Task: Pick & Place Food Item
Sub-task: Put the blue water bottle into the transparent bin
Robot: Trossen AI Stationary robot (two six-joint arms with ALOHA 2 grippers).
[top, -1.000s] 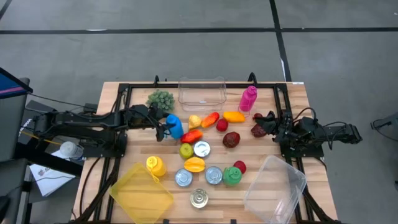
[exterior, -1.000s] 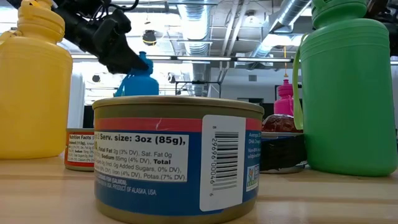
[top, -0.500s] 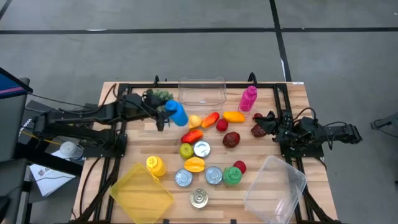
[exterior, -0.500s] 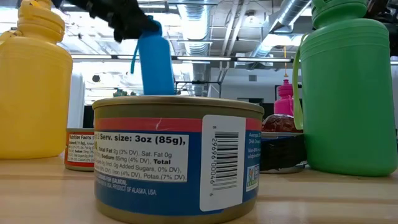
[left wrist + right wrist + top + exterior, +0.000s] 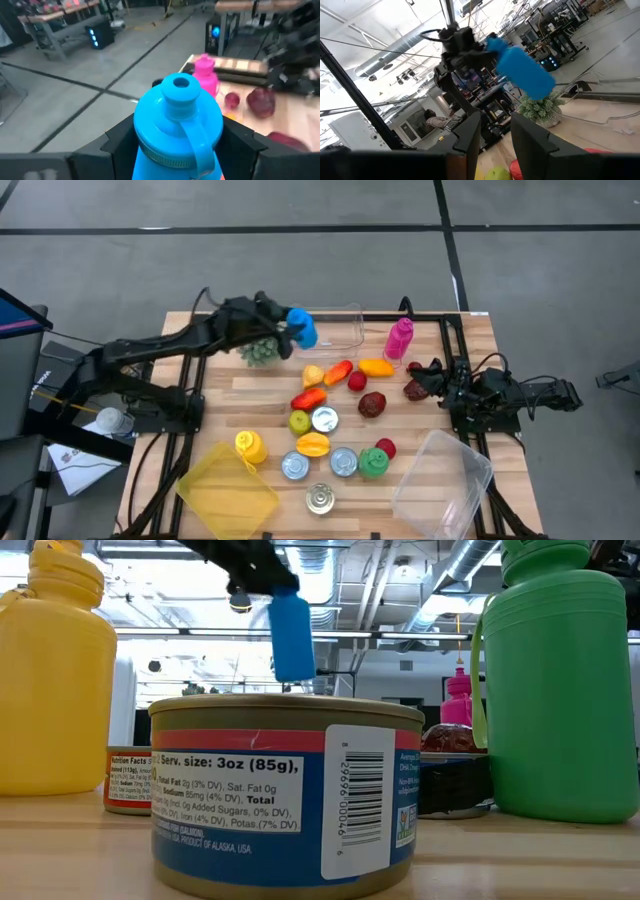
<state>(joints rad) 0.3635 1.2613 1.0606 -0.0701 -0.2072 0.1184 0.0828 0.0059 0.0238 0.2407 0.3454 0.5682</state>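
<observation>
A blue bottle (image 5: 302, 328) with a strap loop hangs in the air at the far side of the table, by the left end of a clear container (image 5: 330, 330). My left gripper (image 5: 284, 329) is shut on it. Under the arm, a green leafy toy (image 5: 260, 350) sits on the table. Toy fruits and vegetables (image 5: 340, 375) lie mid-table. My right gripper (image 5: 436, 377) rests at the right side beside a dark red toy (image 5: 415, 390), with a narrow gap between its fingers (image 5: 470, 135) and nothing in it. My left gripper pinches the blue bottle's upper body (image 5: 146, 146), just under the shoulder, between its two fingers (image 5: 117, 142). The fingers come nearly level from the table's left. The bottle is lifted clear of the table, cap (image 5: 180, 92) up, a little tilted, with its body (image 5: 292, 640) hanging below the hold.
A pink bottle (image 5: 399, 338) stands at the far right. Several cans (image 5: 320, 500), a yellow bottle (image 5: 250, 446) and a green bottle (image 5: 374, 462) stand toward the near edge. A yellow lid (image 5: 228, 492) lies near left, and a clear tub (image 5: 442, 480) near right.
My left gripper has risen and swung toward the table's far edge and to the right, carrying the blue bottle from beside the toy foods up to the clear container's left end. The bottle stays in the hold, clear of the table.
</observation>
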